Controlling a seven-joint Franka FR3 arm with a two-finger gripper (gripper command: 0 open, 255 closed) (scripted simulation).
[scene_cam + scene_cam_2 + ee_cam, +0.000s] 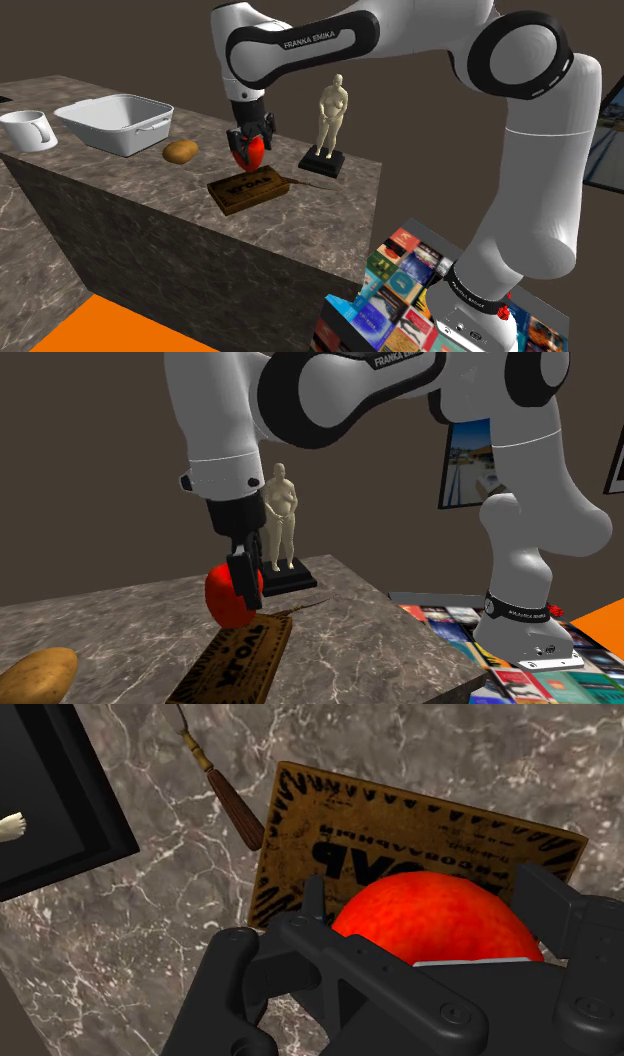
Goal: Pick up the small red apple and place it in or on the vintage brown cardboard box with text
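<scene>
**Apple held over the box: set it low and centred**

The black gripper (250, 153) is closed on the small red apple (255, 152), one finger on each side of it, as the wrist view shows. The apple hangs just above the flat brown cardboard box (248, 190), which lies on the marble counter (120, 195). In the second exterior view the fruit sits over the box's far end rather than its middle, and whether it touches the lid is hard to tell.

The step in hand looks like the placing. The lid is flat and has no rim, so a round apple may well roll off it. It would be best to shift the hand toward the box's centre and lower it straight down until the fruit rests on the lid. Only then should the fingers part, and slowly. The lift away should be vertical, keeping clear of the pale figurine (333, 108) standing near the box.

As for writing, the arm's white shell reads "FRANKA EMIKA" (312, 40). The box lid carries large dark letters inside an ornamental border, with smaller lines around them. I cannot read the word with confidence from any view.
</scene>
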